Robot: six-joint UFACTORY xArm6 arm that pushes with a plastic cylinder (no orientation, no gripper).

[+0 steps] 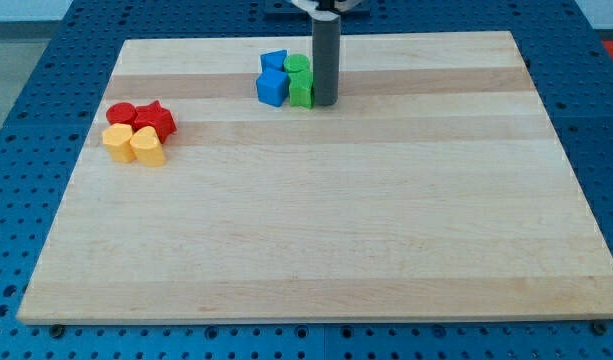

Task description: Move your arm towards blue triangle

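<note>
The blue triangle (275, 62) lies near the view's top, at the back left of a tight cluster. Just below it sits a blue cube (272, 87). A green round block (297, 65) and a second green block (302, 90) stand to their right. My rod comes down from the view's top and my tip (325, 103) rests on the board right against the right side of the lower green block. The two green blocks lie between my tip and the blue triangle.
At the view's left sits a second cluster: a red round block (121, 113), a red star-like block (157, 120), a yellow hexagon-like block (118, 141) and a yellow rounded block (147, 146). The wooden board (326, 230) lies on a blue perforated table.
</note>
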